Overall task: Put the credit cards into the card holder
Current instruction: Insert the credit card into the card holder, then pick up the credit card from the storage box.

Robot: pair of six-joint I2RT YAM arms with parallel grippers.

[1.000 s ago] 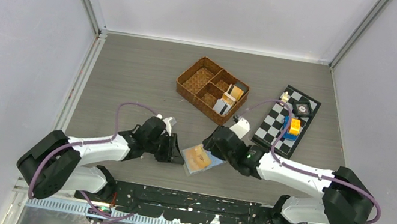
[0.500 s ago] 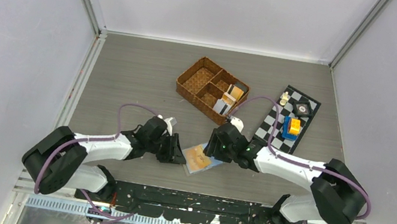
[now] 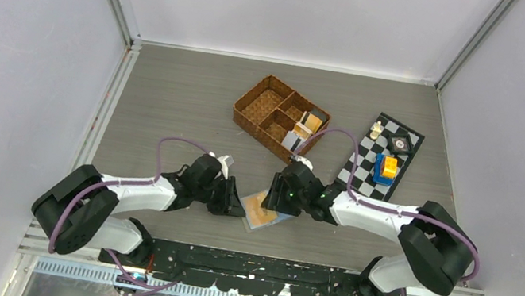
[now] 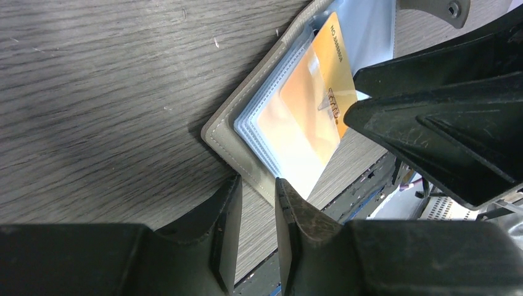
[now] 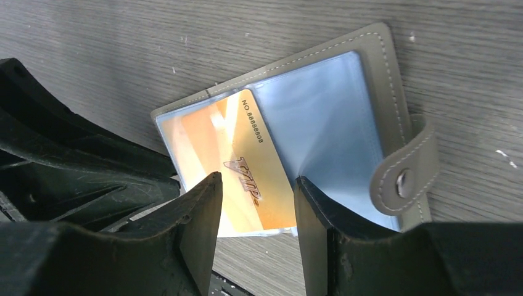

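Overhead, two wrist close-ups of card holder (image 5: 327, 123)

We see a brown wicker compartment basket (image 3: 273, 106) standing toward the back of the grey wood-grain surface (image 3: 172, 93). Well to its right lies a black-and-white checkerboard (image 3: 363, 169), set at an angle. On the board rest a blue and orange block (image 3: 386, 167), a small pale piece (image 3: 378, 127) at its far corner, and a dark round piece (image 3: 402, 143) just beside that.
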